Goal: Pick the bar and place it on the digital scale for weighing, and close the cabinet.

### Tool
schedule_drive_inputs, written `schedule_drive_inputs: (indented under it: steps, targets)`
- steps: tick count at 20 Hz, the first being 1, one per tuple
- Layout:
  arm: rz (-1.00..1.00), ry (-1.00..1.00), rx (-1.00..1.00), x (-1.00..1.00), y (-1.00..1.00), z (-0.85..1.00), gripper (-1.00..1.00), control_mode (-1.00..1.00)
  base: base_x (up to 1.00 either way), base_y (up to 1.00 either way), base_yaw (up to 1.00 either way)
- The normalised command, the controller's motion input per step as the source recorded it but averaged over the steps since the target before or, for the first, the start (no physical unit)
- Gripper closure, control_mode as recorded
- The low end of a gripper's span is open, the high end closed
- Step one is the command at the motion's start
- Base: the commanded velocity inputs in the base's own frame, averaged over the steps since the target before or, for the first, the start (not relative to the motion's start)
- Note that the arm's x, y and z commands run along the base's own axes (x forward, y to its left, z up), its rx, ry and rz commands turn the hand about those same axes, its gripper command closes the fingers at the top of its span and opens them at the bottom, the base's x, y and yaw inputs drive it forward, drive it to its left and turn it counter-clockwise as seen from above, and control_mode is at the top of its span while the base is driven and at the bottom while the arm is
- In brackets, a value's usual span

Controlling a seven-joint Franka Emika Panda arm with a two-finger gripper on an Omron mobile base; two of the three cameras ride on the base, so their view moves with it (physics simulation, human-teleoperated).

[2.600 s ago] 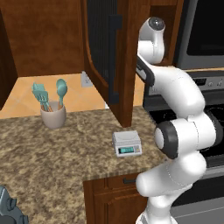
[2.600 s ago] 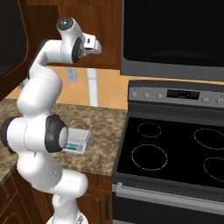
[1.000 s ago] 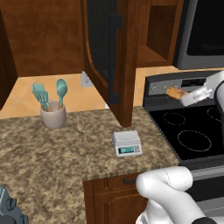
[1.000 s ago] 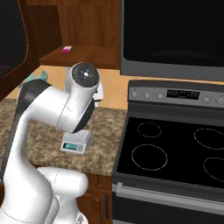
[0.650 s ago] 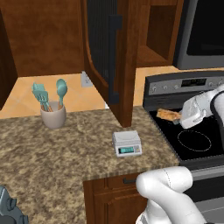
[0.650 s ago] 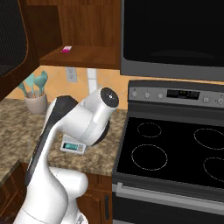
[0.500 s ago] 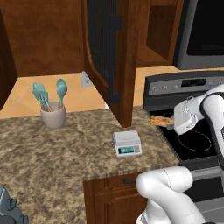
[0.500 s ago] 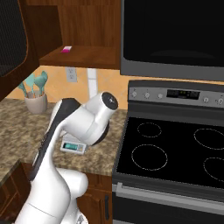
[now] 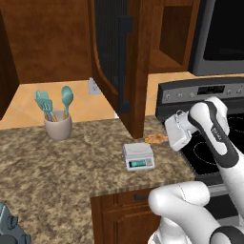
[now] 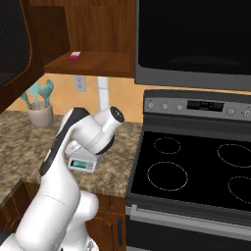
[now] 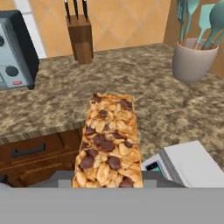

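Hand view: pincer (image 11: 109, 181) clamped on bar (image 11: 109, 140), beside digital scale (image 11: 192, 164).

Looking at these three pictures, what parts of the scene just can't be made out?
- The hand's fingers: hidden under the bar in the hand view, and behind the wrist in the left base view.
- The digital scale: mostly behind the arm in the right base view; the hand view's edge crops it.
- The scale's display: too small to read.
- The cabinet door: its top is cropped.
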Motion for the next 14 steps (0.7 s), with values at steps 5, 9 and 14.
schedule_drive_inputs:
  steps: [5,9,14]
  targets:
    - [0.06,0.02,-0.05,0.21,0.47,-0.45,1.00,-1.00,0.00,0.00,0.00]
    - [0.07,0.06,0.00,0.44,0.02,-0.40,1.00,-1.00,0.00,0.00,0.00]
    - [0.04,0.07,0.00,0.49,-0.01,-0.37,1.00,-1.00,0.00,0.00,0.00]
